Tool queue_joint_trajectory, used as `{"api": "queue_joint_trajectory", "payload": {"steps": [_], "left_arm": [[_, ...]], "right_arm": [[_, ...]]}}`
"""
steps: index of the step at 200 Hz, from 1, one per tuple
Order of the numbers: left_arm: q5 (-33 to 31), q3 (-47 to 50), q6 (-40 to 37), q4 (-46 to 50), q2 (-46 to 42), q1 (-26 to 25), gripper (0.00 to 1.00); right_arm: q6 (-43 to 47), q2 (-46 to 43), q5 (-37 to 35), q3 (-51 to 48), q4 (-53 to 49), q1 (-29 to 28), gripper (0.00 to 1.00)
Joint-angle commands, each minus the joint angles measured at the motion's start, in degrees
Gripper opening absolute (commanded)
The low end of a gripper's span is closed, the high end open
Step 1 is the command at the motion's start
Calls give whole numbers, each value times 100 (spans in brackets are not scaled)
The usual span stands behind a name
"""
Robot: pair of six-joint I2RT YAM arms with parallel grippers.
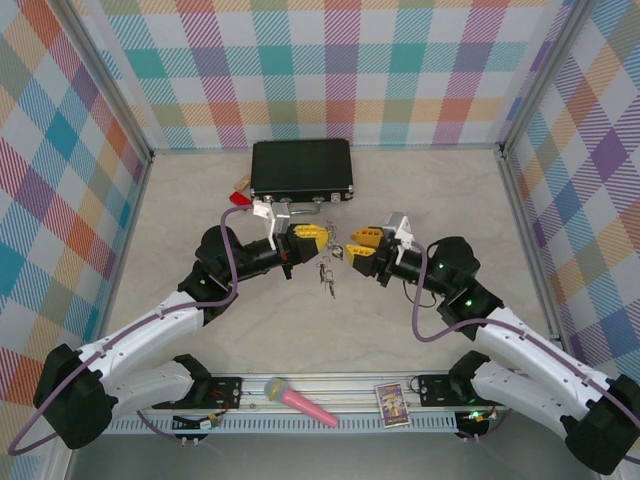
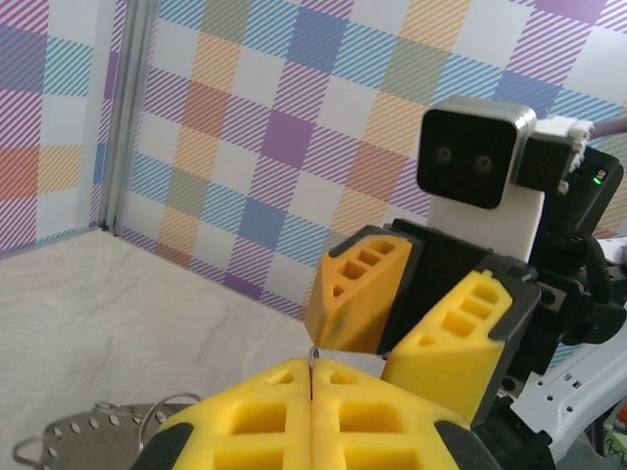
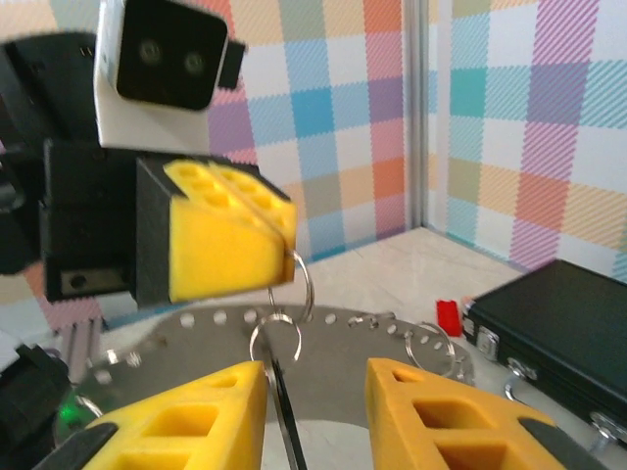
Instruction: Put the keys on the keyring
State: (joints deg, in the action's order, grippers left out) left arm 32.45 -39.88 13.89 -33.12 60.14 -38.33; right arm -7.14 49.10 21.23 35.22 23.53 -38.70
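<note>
My left gripper [image 1: 312,234] [image 2: 312,377] is shut on a small wire loop [image 3: 306,282]; a sliver of metal pokes out between its fingertips. A second small loop [image 3: 275,331] hangs from that one and carries a dark key [image 3: 286,416]. The key hangs between the fingers of my right gripper [image 3: 315,416] [image 1: 358,245], close to the left finger [image 3: 186,421]. The right gripper is open. The keyring [image 3: 372,377] [image 2: 83,436], grey with small holes and loops along its rim, hangs between the two grippers. More keys [image 1: 326,275] show under the two grippers.
A black case [image 1: 301,167] [image 3: 558,333] lies behind the grippers, with a small red piece [image 1: 240,198] [image 3: 447,313] beside it. A pink microphone [image 1: 300,402] and a card [image 1: 393,405] lie on the rail at the near edge. Checked walls enclose the table.
</note>
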Motion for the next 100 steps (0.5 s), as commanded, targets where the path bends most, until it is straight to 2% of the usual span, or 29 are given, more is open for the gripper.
{"api": "queue_joint_trajectory", "payload": {"steps": [1, 37, 100], "left_arm": [[7, 9, -71, -323, -110, 27, 0], [21, 6, -54, -332, -118, 27, 0], [9, 15, -65, -308, -169, 27, 0]], "right_arm": [[-1023, 261, 565, -56, 1060, 107, 32], [-1640, 757, 898, 26, 1886, 221, 31], [-2086, 1324, 1350, 180, 2341, 310, 29]]}}
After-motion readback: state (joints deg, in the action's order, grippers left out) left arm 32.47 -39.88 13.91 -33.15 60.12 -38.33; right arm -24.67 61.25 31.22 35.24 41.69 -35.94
